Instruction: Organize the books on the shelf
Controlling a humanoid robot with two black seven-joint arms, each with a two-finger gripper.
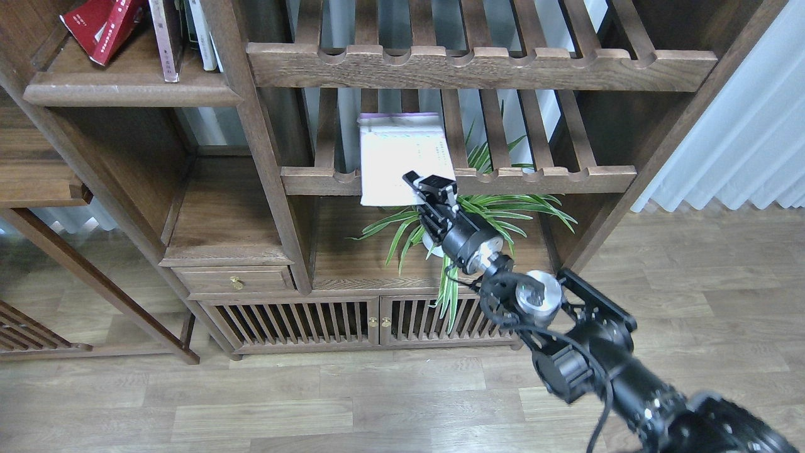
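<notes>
Right gripper (422, 190) clamped on flat white paperback (396, 160) with lavender top, just above slatted scallop-notched wooden rack (534, 179).

Book (399, 157) just above slatted rack (534, 179), centre, overhanging its near rail. Plant (478, 211) below, just right. Other books (113, 25) far left on shelf (132, 88).
</notes>
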